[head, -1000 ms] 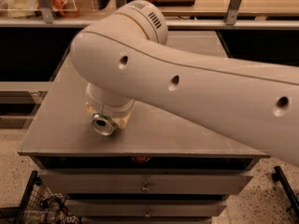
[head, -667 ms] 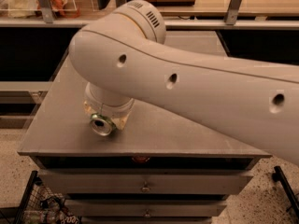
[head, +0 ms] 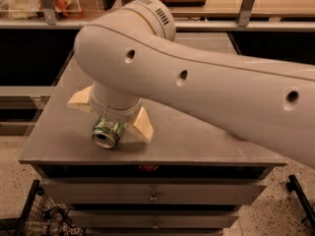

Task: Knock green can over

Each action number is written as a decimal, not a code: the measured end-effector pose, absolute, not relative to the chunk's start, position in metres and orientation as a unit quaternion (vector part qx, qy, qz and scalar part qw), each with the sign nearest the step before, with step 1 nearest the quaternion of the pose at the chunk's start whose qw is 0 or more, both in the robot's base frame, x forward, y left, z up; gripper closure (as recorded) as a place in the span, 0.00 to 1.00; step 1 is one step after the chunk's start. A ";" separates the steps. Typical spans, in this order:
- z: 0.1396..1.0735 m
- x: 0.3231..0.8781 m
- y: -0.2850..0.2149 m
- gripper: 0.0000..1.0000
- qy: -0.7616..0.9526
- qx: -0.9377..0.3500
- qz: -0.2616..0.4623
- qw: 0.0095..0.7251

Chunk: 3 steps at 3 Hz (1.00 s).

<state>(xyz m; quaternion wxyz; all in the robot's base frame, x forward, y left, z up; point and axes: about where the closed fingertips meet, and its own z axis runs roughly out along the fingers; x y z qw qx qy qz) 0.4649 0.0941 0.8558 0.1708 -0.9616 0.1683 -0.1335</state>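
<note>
Bottom left, on the floor: wire basket (head: 27, 211), partly cut off by the frame. Above it, the grey worktop (head: 206, 137), seen from the front w/ its near edge across the picture. Now the action, left-centre: the tool (head: 108, 119) sits low over the worktop, its tan fingers (head: 140, 126) spread wide, one angled out left, the other out right toward the front. Nothing pinched. Between them, under the wrist, is the can (head: 106, 132): it's down, lying on its side on the worktop near the front edge, silver end w/ opening facing us. It lies just beside the right-hand finger; can't tell if they touch. Moving right, the big white arm (head: 221, 92) sweeps across from the right edge, covering much of the worktop's back. Below the worktop, drawers (head: 197, 193) stacked in front.
</note>
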 end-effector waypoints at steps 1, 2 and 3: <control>0.860 0.470 0.091 0.00 0.176 -0.961 -0.123 0.174; 0.868 0.484 0.083 0.00 0.198 -0.959 -0.090 0.181; 0.876 0.502 0.070 0.00 0.222 -0.956 -0.056 0.181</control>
